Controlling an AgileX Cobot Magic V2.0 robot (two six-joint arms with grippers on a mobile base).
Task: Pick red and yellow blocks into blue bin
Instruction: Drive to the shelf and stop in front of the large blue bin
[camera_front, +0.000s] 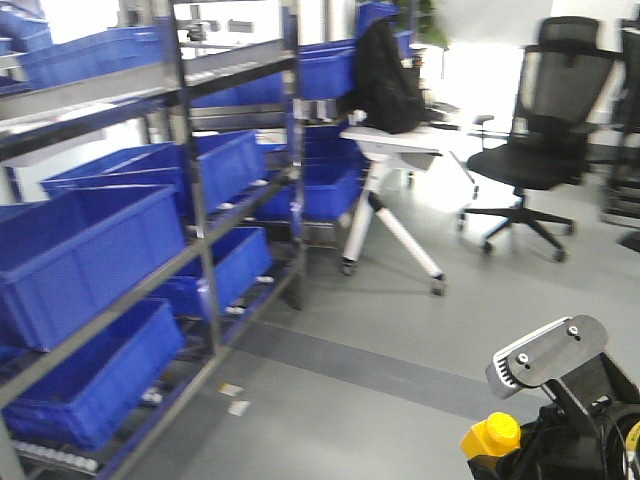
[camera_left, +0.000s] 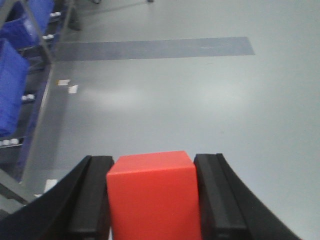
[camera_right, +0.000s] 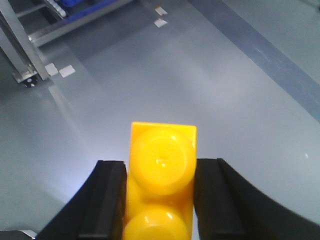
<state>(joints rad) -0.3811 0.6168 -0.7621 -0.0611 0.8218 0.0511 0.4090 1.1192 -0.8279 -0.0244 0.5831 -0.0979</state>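
Observation:
In the left wrist view a plain red block (camera_left: 152, 192) sits squarely between the black fingers (camera_left: 90, 200), with my left gripper (camera_left: 152, 210) shut on it above grey floor. The right wrist view shows the yellow block (camera_right: 161, 175), studs facing the camera, clamped in my right gripper (camera_right: 160, 205). In the front view the yellow block (camera_front: 490, 437) shows at the bottom right in the right gripper. Several blue bins line a metal rack on the left. The nearest large blue bin (camera_front: 85, 255) sits on the middle shelf. The left gripper is out of the front view.
The metal rack (camera_front: 195, 180) runs along the left. A white folding table (camera_front: 400, 145) carrying a black backpack (camera_front: 385, 80) and a black office chair (camera_front: 540, 150) stand at the back. A darker strip (camera_front: 380, 370) crosses the grey floor, with paper scraps (camera_front: 235, 400) near the rack.

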